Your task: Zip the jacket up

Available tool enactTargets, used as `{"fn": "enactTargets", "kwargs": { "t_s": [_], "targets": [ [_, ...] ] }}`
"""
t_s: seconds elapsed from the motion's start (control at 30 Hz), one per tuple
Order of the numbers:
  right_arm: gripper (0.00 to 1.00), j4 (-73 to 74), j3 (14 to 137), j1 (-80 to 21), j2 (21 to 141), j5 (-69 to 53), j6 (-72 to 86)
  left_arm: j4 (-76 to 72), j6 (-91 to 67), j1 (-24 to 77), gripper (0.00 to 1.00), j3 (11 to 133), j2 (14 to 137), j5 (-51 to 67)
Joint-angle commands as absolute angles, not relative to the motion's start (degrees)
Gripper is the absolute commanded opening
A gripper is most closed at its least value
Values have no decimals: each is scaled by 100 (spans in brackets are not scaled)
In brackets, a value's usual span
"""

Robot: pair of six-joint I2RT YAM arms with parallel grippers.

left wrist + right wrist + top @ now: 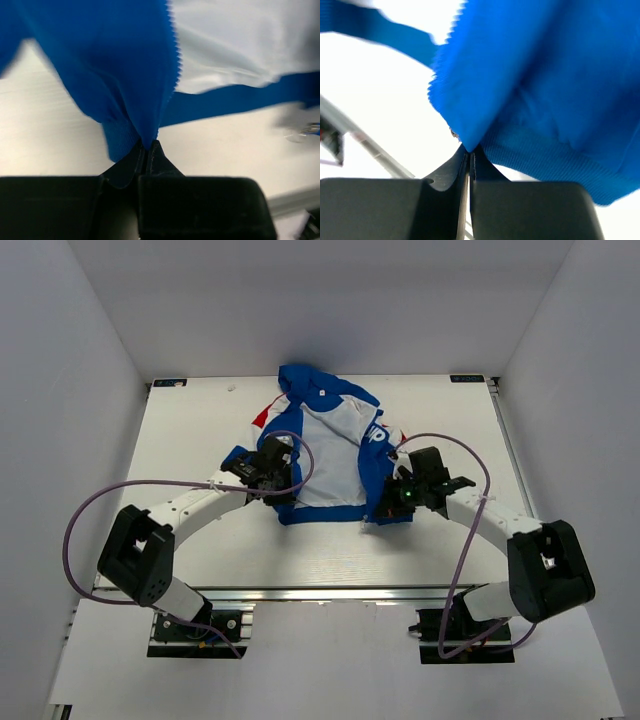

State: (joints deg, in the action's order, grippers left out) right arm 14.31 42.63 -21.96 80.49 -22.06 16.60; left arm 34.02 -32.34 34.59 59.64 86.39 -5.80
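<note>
The blue jacket (330, 445) lies open on the white table, its white lining facing up, with red and white panels at the upper left. My left gripper (272, 483) is shut on the bottom corner of the jacket's left front panel (130, 75); the blue zipper teeth (176, 55) run up its edge. My right gripper (392, 508) is shut on the bottom corner of the right front panel (530, 80), next to the ribbed hem (555, 165). Both corners are lifted slightly off the table.
The white table (200, 550) has a metal rail along its near edge (330, 592). White walls enclose the left, right and back. Purple cables loop from both arms over the table.
</note>
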Motion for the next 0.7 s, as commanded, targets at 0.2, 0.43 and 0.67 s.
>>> {"fn": "enactTargets", "kwargs": {
  "t_s": [0.2, 0.43, 0.67],
  "targets": [
    [0, 124, 4280, -2645, 7506, -3629, 1757, 1243, -3480, 3445, 0, 5432, 8165, 1766],
    [0, -790, 4043, -2725, 7638, -4016, 2241, -200, -4236, 3445, 0, 4580, 7717, 2425],
    [0, -1151, 4060, -2804, 7576, -4122, 2461, -852, -4561, 3445, 0, 4280, 7550, 2435]
  ]
}}
